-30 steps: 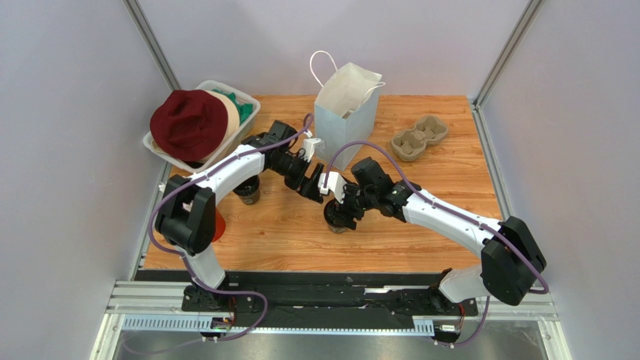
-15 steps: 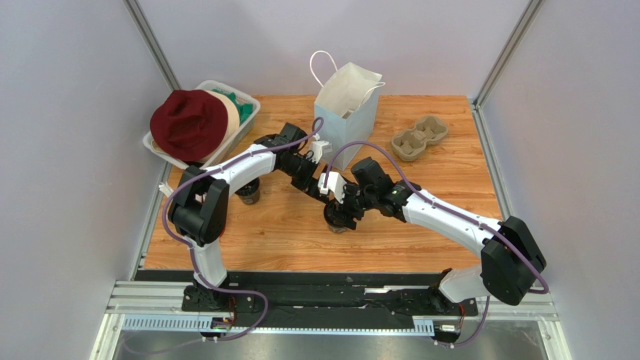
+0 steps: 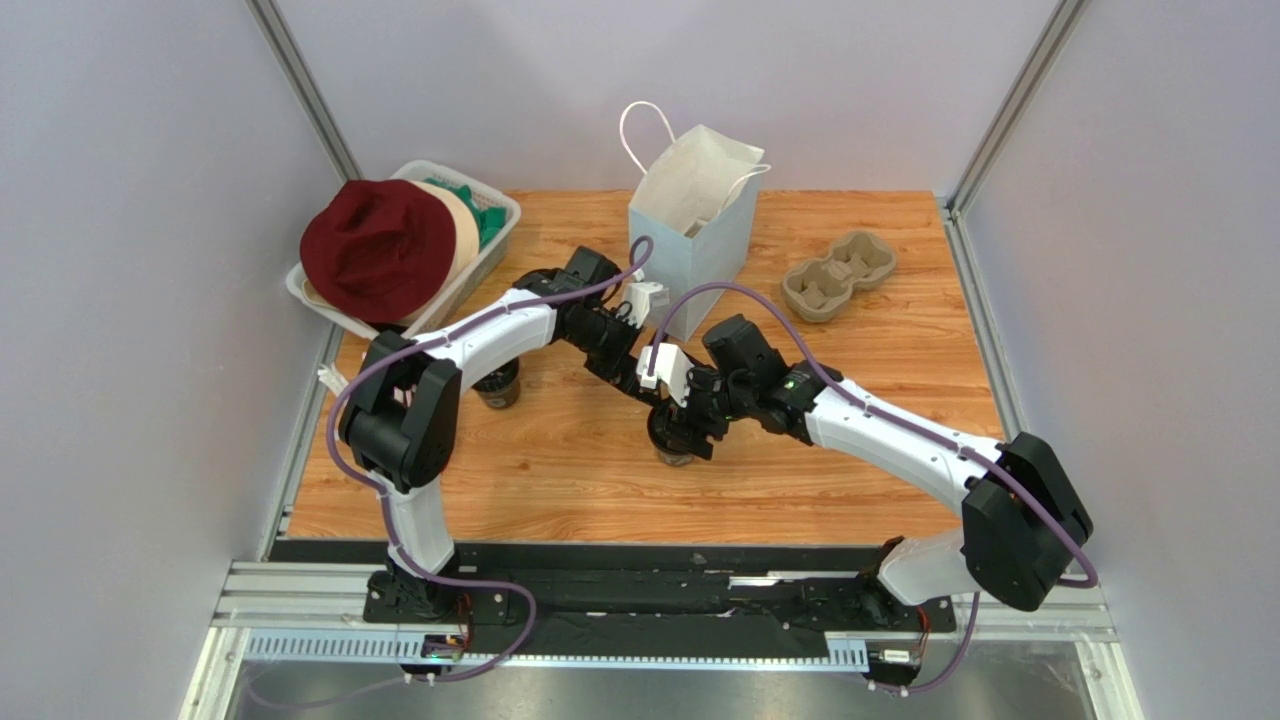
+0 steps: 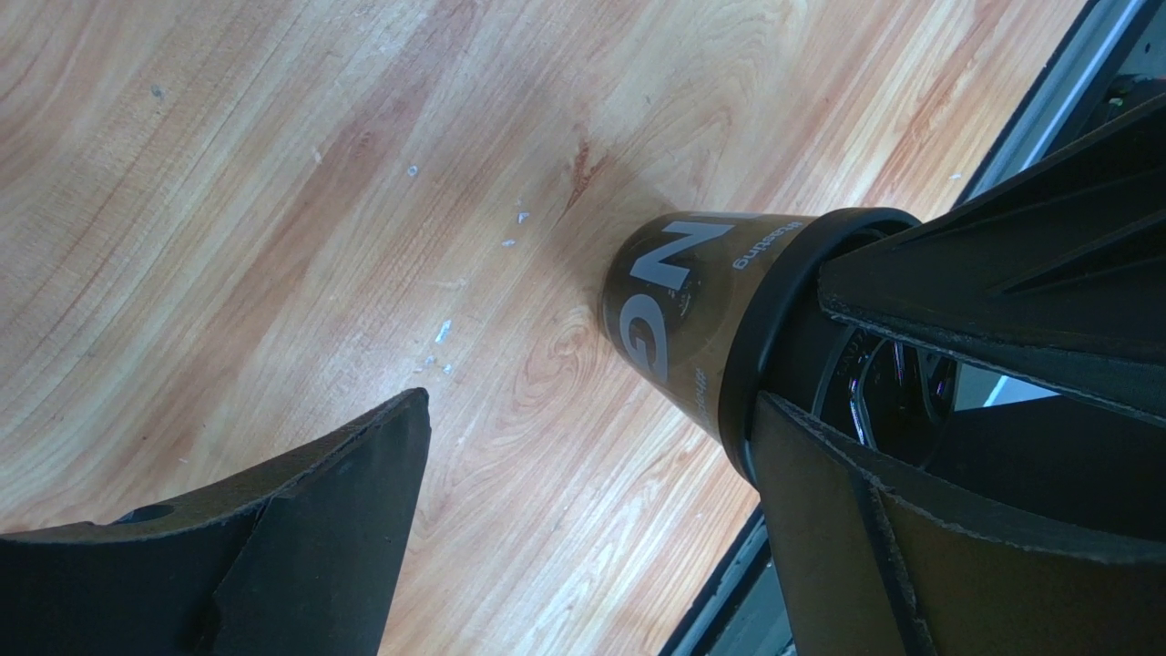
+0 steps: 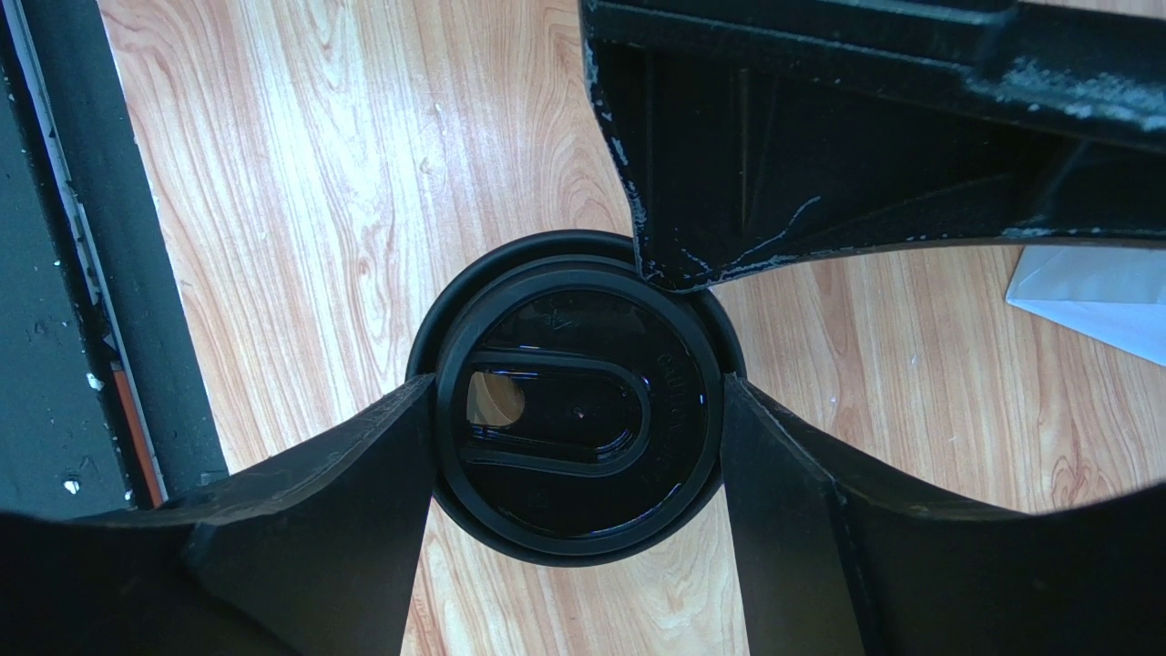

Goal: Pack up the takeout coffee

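On the worktop (image 3: 541,465), from left: a red hat (image 3: 376,248) sits in a bin (image 3: 489,252) at far left. Our left claw (image 4: 589,424) hangs with its fingers wide apart, just beside the coffee (image 4: 671,301). The coffee stands upright mid-worktop, with our right claw (image 5: 578,410) clamped around it. We see a blue bag (image 3: 691,225) on the far side and a pulp tray (image 3: 839,275) at far right.
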